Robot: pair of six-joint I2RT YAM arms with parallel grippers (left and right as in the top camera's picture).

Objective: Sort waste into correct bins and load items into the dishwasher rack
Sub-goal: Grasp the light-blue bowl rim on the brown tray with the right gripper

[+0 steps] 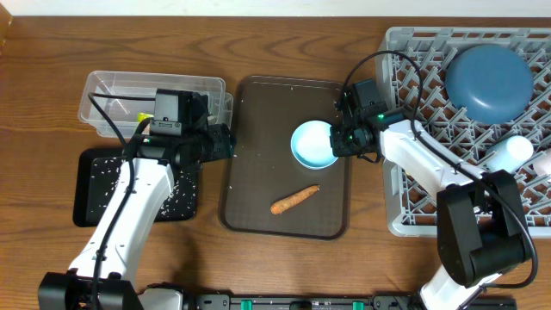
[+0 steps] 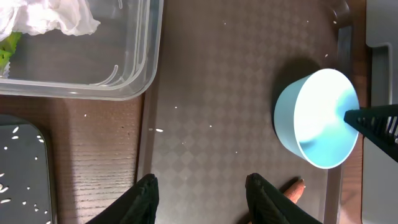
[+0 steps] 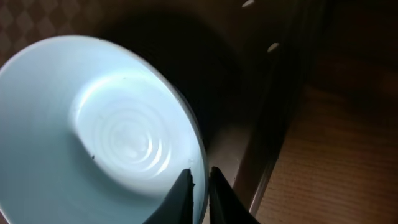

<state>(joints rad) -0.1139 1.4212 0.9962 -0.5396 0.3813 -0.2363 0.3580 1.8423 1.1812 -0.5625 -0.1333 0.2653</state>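
a brown wooden bench [image 1: 52,52] with a plain grain fills the overhead view from edge to edge. a flat brown tray [image 1: 250,172] lies at its middle, scattered with a few white flecks.

on the brown tray stands the light blue and white bowl [image 1: 312,144], near the tray's right edge and tipped a little in the left wrist view. its inside looks bare. below it on the same tray lies the orange carrot stick [image 1: 294,200], well apart from the bowl.

left of the brown tray sits the clear tub [image 1: 112,95]. the left wrist view shows crumpled white tissue [image 2: 50,15] in it and a yellow-green wrapper [image 2: 6,53] just beside the tissue. just below the tub is the black tray [image 1: 95,189], sprinkled with white rice grains [image 1: 181,194].

the grey rack [image 1: 413,207] takes up the right side of the bench. the dark blue plate [image 1: 489,82] lies in its upper part and a pale cup [image 1: 508,153] lies lower down, towards the right edge.

the left hand [image 1: 225,142] hovers at the brown tray's left edge with its fingers about half open and nothing between them. the right hand [image 1: 340,138] is at the bowl's right side, its two fingers drawn close together with the bowl's rim pinched between them.
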